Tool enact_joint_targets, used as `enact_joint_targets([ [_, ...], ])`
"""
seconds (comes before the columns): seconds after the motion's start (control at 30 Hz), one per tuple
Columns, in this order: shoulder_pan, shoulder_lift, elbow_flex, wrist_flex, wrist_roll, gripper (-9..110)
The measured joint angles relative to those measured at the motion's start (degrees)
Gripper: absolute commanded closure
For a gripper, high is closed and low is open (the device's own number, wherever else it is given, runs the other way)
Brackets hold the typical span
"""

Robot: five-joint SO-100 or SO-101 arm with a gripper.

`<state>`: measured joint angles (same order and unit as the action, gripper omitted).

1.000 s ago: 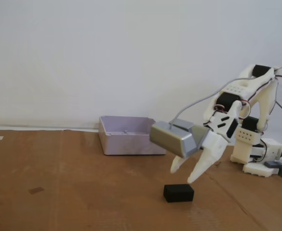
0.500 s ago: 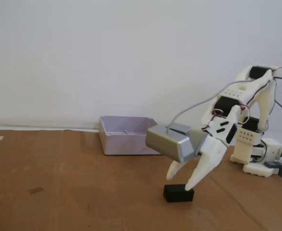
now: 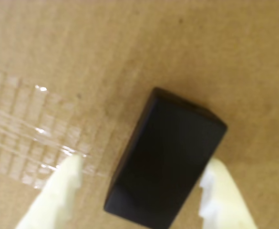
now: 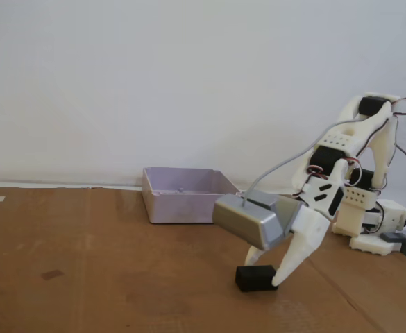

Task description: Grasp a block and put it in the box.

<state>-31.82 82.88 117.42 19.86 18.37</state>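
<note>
Left first, fixed view: box (image 4: 182, 202) sits at the far edge of the cardboard sheet (image 4: 85, 277), empty side visible. Block (image 4: 255, 277) lies at about 5 o'clock from the box, well apart. Gripper (image 4: 266, 270) is down over the block, jaws spread, one finger on each side. Wrist view: block (image 3: 168, 160) between the fingertips (image 3: 63, 191), right finger close, contact unclear. Clear tape (image 3: 20, 133) at 9 o'clock.

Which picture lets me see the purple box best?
The fixed view: the box sits whole at the back of the cardboard, open top and low walls visible. The wrist view misses it, showing only the block between the hand's fingers.
</note>
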Motion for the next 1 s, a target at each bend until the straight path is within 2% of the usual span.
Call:
enact_joint_targets([
  [1.0,1.2,-5.1,-1.7,-0.8,-0.5,72],
])
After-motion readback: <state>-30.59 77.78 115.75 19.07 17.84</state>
